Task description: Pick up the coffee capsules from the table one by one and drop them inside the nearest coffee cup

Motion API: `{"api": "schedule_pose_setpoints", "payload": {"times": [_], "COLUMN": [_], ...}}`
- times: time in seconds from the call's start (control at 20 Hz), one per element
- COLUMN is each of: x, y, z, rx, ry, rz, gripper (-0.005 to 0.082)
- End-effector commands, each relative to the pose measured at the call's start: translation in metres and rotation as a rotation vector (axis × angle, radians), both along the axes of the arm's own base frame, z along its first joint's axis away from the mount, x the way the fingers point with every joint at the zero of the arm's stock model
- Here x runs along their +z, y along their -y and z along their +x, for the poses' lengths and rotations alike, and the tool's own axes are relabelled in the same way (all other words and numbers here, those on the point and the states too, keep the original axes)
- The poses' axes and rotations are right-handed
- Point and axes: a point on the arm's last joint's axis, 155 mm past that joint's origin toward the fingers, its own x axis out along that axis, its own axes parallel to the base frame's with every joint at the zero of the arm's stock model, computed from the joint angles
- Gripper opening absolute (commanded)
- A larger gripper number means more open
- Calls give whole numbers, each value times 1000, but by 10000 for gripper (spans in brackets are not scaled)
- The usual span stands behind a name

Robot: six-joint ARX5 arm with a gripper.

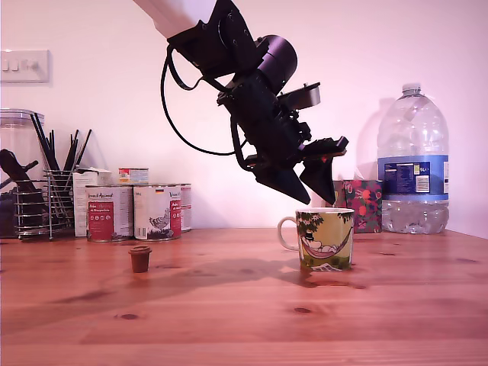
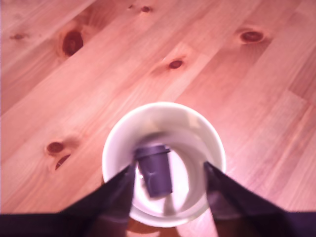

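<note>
The pincer (image 1: 311, 192) is hanging just above the coffee cup (image 1: 325, 239), its jaws spread and gripping nothing. Directly below it, the purple capsule (image 2: 154, 169) is lying inside the cup, so one drop looks done. The brown capsule (image 1: 139, 258) is standing well apart on the desk (image 1: 244, 320), probably waiting its turn.

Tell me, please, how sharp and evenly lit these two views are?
Exterior view: sharp, with a pinkish cast; the arm throws a soft shadow on the table, and the mug and brown capsule shade the table. Wrist view: slightly soft and reddish; the open tool is dark and blurred, the purple capsule fuzzy.
</note>
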Motion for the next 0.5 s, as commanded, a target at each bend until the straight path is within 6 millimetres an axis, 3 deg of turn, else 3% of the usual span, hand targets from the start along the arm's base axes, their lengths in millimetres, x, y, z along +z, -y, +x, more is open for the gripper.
{"api": "schedule_pose_setpoints", "payload": {"times": [0.0, 0.25, 0.45], "x": [-4, 31, 62], "y": [2, -3, -20], "z": [0, 2, -4], "rx": [-5, 3, 22], "ry": [4, 61, 144], "rz": [0, -49, -124], "gripper": [-19, -20, -20]}}
